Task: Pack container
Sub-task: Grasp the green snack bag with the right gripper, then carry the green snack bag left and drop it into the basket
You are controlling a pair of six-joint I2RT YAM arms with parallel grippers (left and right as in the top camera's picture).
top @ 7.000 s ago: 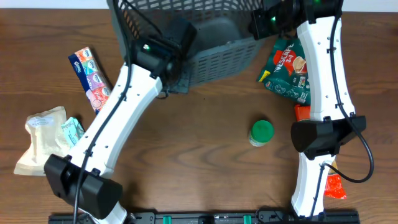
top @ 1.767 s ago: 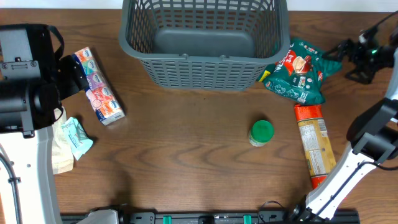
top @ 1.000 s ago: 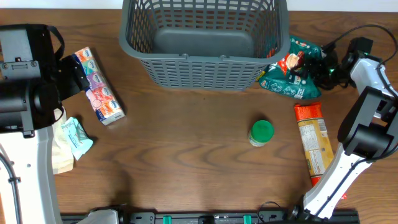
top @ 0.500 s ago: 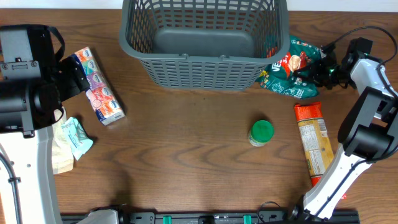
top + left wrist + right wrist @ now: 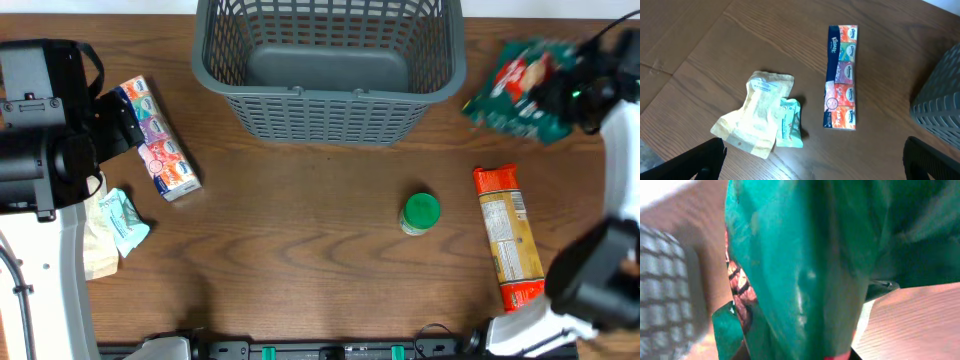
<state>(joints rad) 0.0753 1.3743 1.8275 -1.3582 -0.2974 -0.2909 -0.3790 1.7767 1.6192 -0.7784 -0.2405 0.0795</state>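
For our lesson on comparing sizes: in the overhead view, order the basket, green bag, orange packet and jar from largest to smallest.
1. basket
2. green bag and orange packet: they look alike, and the bag is held aloft, nearer the camera, so unranked
3. jar

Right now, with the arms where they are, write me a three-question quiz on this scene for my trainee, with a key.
1. True or false: the container already has an item in it.
2. What is the right gripper holding? A) green-lidded jar B) green snack bag C) orange packet
3. In the left wrist view, how many loose items lie on the table beside the container?
Key: 1 false, it is empty. 2 B. 3 three: tissue pack, beige pouch, teal packet.
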